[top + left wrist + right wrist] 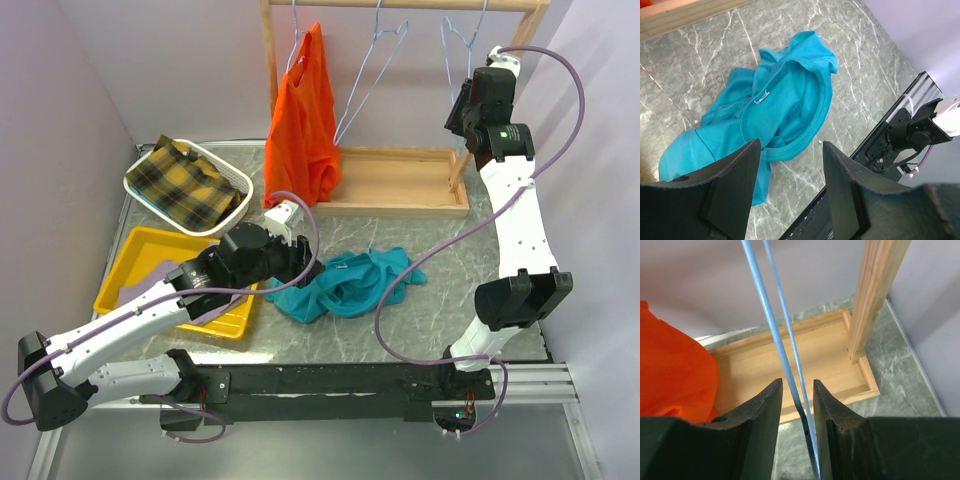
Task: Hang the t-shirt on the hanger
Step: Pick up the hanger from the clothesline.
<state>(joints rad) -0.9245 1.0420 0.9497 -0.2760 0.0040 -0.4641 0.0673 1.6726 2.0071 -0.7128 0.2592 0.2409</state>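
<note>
Two jobs, seemingly split. High at the right post of the wooden rack [400,185]: right gripper [796,385], jaws narrowly apart astride the wires of the rightmost hanger [777,340], not visibly pinching, likely there to take it off the rail. Lower in front of the rack: left gripper [790,150], jaws wide apart, hovering well above the crumpled teal t-shirt [785,100], neck opening upward, presumably lined up for a grab at the collar. Hung at the rack's left end: orange garment [303,120]. Underneath, grey marbled tabletop [430,320]; behind and beside the rack, plain lilac walls [180,60].
</note>
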